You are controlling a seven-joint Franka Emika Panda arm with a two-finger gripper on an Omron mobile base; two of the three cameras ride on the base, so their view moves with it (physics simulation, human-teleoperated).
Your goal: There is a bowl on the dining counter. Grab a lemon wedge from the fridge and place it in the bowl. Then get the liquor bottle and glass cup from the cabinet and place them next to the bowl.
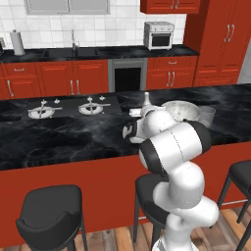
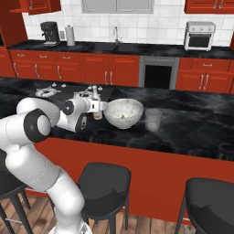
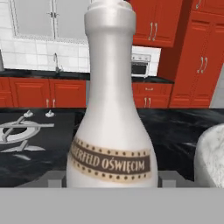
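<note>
Here the pincer (image 2: 94, 106) surrounds the upright liquor bottle (image 3: 111, 113) – jaws wide around it – just beside the bowl (image 2: 124, 112).

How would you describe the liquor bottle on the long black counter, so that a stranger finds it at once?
Start at the dining counter, the long black marble top with the red front and stools. Near its middle stands a white bowl with a clear glass cup on one side. The liquor bottle stands upright on the other side, tall, pale, narrow-necked, with a brown label band.
</note>
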